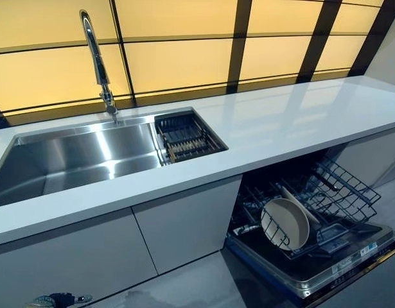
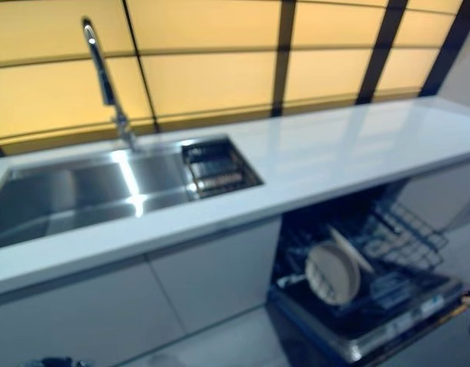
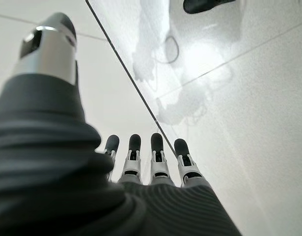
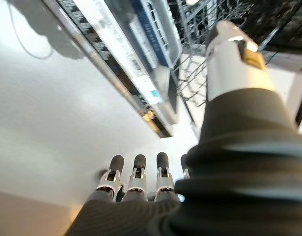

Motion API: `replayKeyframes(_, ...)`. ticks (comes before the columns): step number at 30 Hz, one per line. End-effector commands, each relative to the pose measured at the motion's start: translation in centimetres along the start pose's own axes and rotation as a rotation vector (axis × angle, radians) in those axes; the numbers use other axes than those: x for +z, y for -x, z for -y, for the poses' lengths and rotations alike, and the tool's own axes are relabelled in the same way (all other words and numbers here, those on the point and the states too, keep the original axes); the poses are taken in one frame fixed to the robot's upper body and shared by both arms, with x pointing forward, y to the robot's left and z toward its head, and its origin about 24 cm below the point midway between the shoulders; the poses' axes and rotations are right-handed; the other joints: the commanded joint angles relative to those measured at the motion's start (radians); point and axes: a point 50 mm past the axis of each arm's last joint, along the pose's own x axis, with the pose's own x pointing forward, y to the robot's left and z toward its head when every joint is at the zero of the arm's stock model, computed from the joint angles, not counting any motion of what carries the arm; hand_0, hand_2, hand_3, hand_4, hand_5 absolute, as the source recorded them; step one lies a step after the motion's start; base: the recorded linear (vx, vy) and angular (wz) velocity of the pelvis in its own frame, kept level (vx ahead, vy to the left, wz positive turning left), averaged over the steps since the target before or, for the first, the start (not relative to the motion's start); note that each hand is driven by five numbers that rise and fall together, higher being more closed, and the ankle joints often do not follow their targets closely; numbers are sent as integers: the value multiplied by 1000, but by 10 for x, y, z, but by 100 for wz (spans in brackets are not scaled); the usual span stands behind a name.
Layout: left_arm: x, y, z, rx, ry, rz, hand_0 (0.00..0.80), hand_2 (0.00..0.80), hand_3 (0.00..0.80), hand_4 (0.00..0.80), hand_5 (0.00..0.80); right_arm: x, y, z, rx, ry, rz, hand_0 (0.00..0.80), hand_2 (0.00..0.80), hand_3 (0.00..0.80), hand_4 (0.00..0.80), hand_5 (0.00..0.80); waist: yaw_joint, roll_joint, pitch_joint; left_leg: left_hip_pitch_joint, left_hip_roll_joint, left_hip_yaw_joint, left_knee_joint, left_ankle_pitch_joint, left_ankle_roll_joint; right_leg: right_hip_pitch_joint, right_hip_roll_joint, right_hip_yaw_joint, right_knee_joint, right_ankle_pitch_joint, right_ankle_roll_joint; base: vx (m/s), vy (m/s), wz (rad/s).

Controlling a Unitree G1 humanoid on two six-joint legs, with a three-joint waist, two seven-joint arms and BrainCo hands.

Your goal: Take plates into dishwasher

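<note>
Left hand: the left hand (image 3: 141, 162) hung low, seen in its own wrist view over pale floor tiles, fingers straight and slightly apart, holding nothing; only a sliver of it showed at the bottom left of the left eye view.
Right hand: the right hand (image 4: 136, 182) also hung empty, fingers straight and side by side, with the edge of the open dishwasher door (image 4: 126, 64) above them in its wrist view.
Plate: a cream plate (image 1: 284, 223) stood on edge in the lower rack (image 1: 338, 192) at lower right of the left eye view, with what looked like a second plate leaning just behind it, though the wires made that hard to confirm.
Plate versus fingers: the plate was well apart from both hands; neither touched it.
Counter and sink: the white counter (image 1: 280, 122) and the steel sink (image 1: 75, 160) at centre left showed no plates; only a dark drain basket (image 1: 184, 136) sat at the sink's right end, with the faucet (image 1: 97, 64) behind.
Risk: with nothing left in view to load, a reach might have gone to a plate already racked and knocked it over.
Risk, second: the right hand hung near the lowered door, so a careless swing could have struck its edge or the rack wires.
</note>
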Motion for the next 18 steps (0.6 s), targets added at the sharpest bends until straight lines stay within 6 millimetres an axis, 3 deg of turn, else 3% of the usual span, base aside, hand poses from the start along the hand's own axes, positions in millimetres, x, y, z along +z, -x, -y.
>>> replayKeyframes(1,14,6,-19,61,-48,40,0,0,0,0,0,7,-1,-5,37,-61,59,0,0,0,0,0,11,3,21,10,-44,-15,-23,-5,75,-116,60,-52,64,113,28,-282,-112,-19)
replayKeyframes(5,11,9,-29,88,-47,26,0,0,0,0,0,-7,-7,-25,91,-57,6,0,0,0,0,0,74,14,1,-59,-6,33,-4,31,75,1,-13,-63,135,54,15,-236,-131,-68)
replayKeyframes(8,15,13,-42,99,-52,15,0,0,0,0,0,-22,-12,-41,120,-66,-37,0,0,0,0,0,103,4,-17,-92,2,25,43,17,74,73,-61,-45,87,42,19,-133,-186,-34)
replayKeyframes(10,18,16,-48,106,-51,13,0,0,0,0,0,-26,-15,-52,138,-78,-48,0,0,0,0,0,113,-3,-20,-89,10,28,52,5,68,75,-88,-65,51,57,30,-90,-215,-25)
replayKeyframes(14,24,17,-52,112,-24,7,0,0,0,0,0,-27,-17,-74,196,-101,-33,0,0,0,0,0,115,14,-7,-76,43,24,14,29,47,71,-65,-77,32,13,38,-102,-167,-47)
replayKeyframes(18,29,13,-41,107,-2,17,0,0,0,0,0,-40,-18,-89,272,-131,-64,0,0,0,0,0,114,15,-2,-86,52,25,-10,56,33,85,-47,-98,7,-17,44,-124,-134,5)
